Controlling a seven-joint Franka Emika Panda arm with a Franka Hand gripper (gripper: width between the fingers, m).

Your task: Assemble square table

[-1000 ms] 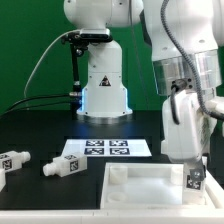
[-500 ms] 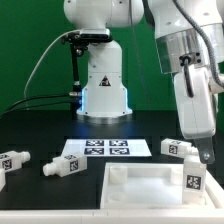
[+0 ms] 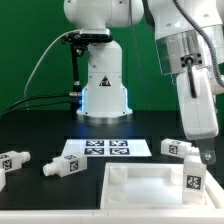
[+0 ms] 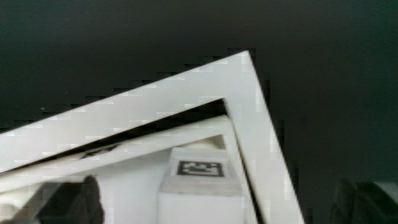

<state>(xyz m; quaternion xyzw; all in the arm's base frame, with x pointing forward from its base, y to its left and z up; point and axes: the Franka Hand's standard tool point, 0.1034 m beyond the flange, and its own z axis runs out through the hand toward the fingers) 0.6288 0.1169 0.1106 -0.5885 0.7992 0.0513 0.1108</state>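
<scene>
Wide-spread, empty fingers (image 4: 75,196) hover above the square table slab (image 3: 140,188) at 5 o'clock on the worktop (image 3: 30,135); a careless descent may clip the corner leg (image 3: 192,182) at 4 o'clock, knocking it askew

The marker board (image 3: 105,148) lies flat on the black table (image 3: 40,125), well off from the gripper (image 3: 203,154) toward the exterior view's left. A green backdrop (image 3: 25,40) stands far behind the gripper.
</scene>
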